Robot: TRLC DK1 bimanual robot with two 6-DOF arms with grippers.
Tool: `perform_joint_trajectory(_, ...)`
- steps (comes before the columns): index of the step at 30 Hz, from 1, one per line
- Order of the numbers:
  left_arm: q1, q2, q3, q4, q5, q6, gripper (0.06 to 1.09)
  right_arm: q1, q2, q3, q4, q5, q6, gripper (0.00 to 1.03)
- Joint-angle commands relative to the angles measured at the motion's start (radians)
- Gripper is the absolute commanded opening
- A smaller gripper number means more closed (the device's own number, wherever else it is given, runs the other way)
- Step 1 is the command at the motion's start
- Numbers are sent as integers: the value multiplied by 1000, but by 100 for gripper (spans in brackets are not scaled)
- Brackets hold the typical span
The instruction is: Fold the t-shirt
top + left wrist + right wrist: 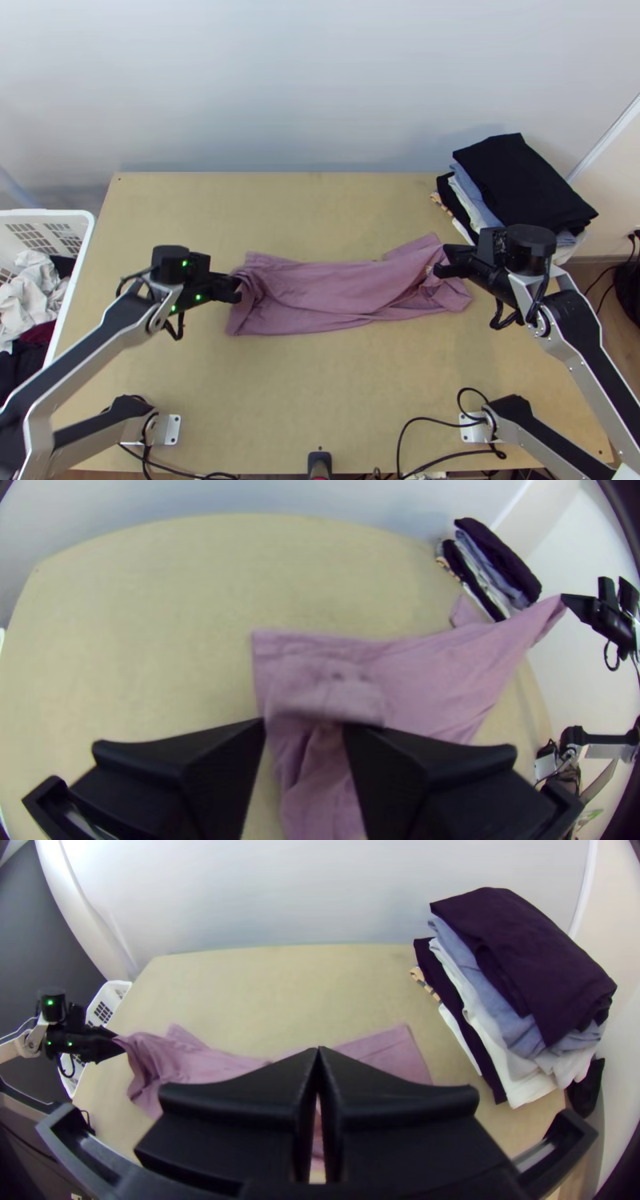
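- Table (320,392): light wood, flat and smooth-faced, straight-edged; it carries the t-shirt and a garment pile.
- Laundry basket (48,214): white, rounded corner, slotted lattice walls; stands beside the table's left edge. Contents loose and crumpled—pale garments (34,282) uppermost, a dark red piece (36,334) and black cloth (14,372) lower down the picture.
- T-shirt (336,286): mauve, soft, thin-looking fabric, lying across the middle of the table between the two grippers. Shape is a long, narrow band, layered and creased lengthwise; the left end is bunched, the right end is gathered, with a flat flap spreading beyond the far side. Both held parts are drawn up off the table.
- Pile of folded garments (512,180): at the table's far right corner, stacked slightly askew. Broad dark piece on top; blue, white and another dark layer beneath, with a patterned edge low down.
- Left gripper (238,290): clamped on the bunched left end of the t-shirt, a thick wad of cloth between its fingers.
- Right gripper (439,270): clenched, finger faces nearly meeting—pinching the gathered right end of the t-shirt.
- Cables (424,418): black, thin, looped along the near edge.
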Motion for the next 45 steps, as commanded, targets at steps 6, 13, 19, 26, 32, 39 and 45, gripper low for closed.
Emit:
perform_joint_trajectory(6,252,65,247,-162,185,-53,104,5,-11,-42,13,-1,22,3)
perform_joint_trajectory(13,272,136,457,-332,248,-131,104,31,-8,-54,16,-1,63,3)
perform_joint_trajectory(19,116,274,595,-501,95,-146,103,48,-6,-55,25,-1,77,3)
perform_joint_trajectory(26,-21,427,687,-575,-206,-148,94,45,-8,-57,25,-1,77,3)
perform_joint_trajectory(32,-58,516,722,-573,-304,-149,94,45,-11,-65,35,-1,93,3)
perform_joint_trajectory(39,-99,610,781,-571,-323,-188,88,42,-14,-86,67,-1,96,3)
perform_joint_trajectory(45,-138,672,813,-575,-346,-211,88,42,-17,-88,87,-1,109,3)
